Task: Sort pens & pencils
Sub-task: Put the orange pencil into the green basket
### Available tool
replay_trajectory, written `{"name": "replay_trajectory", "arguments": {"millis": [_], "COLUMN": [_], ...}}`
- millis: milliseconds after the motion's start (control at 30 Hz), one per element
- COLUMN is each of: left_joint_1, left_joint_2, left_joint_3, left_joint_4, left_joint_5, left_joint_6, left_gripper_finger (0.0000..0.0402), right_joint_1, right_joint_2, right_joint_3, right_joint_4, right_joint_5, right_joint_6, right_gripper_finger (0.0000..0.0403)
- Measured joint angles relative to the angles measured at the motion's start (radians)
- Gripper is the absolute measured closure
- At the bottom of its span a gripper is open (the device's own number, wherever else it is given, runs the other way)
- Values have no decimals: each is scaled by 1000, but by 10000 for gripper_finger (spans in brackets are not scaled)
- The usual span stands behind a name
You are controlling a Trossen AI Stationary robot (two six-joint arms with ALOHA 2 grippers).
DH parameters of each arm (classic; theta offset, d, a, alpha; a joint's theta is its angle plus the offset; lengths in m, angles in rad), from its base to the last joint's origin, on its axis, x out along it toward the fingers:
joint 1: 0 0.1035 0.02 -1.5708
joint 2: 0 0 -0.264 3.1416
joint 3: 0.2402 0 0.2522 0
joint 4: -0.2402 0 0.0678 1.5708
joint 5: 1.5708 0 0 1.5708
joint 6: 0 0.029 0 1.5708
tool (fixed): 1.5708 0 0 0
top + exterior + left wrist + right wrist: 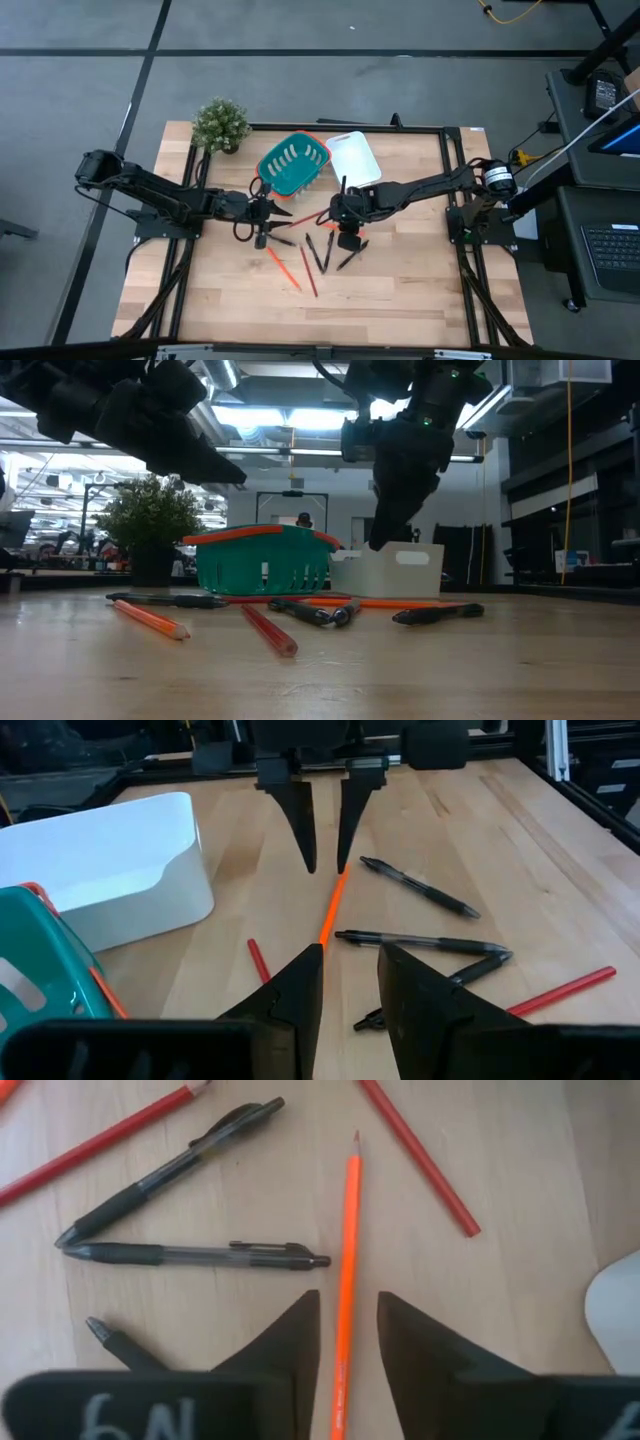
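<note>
looking straight down from the high view, both arms reach in over a pale wooden table (400,290) framed by black rails, on a grey floor with desks and a keyboard off to the right. a teal basket (292,165) with an orange rim, a white bin (354,158) and a small potted plant (220,124) sit along the far side. the pens (328,252) and the pencils (290,268) are scattered mid-table between and in front of the two arms; about four dark pens and four red or orange pencils can be made out, though the arms hide some. the left gripper (262,214) and the right gripper (345,214) face each other over the pile

the low view shows four pencils and about four pens lying flat on the wood in front of the basket and bin, with a bright workshop behind; both grippers hang clear above the table

the left wrist view shows the left gripper's fingers (300,990) spread apart with nothing between them, above the table. one orange pencil (331,912) runs from them toward the right gripper's fingers opposite; three pens and two red pencils lie around it

the right wrist view shows the right gripper (348,1342) with its fingers parted, straddling the orange pencil, which lies on the wood in the gap; i cannot tell whether they touch it. three pens lie to one side, two red pencils beyond
</note>
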Motion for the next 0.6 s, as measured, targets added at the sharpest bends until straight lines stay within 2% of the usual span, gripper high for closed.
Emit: {"name": "replay_trajectory", "arguments": {"millis": [300, 600], "left_joint_1": [0, 2], "left_joint_2": [0, 0], "left_joint_3": [0, 0], "left_joint_4": [-13, -50], "left_joint_5": [0, 0], "left_joint_6": [1, 1], "left_gripper_finger": [308, 308], "right_joint_1": [0, 0], "right_joint_2": [90, 157], "right_joint_3": [0, 1], "right_joint_4": [-20, -25], "right_joint_5": [-1, -74], "right_joint_6": [4, -9], "right_gripper_finger": [252, 247]}}
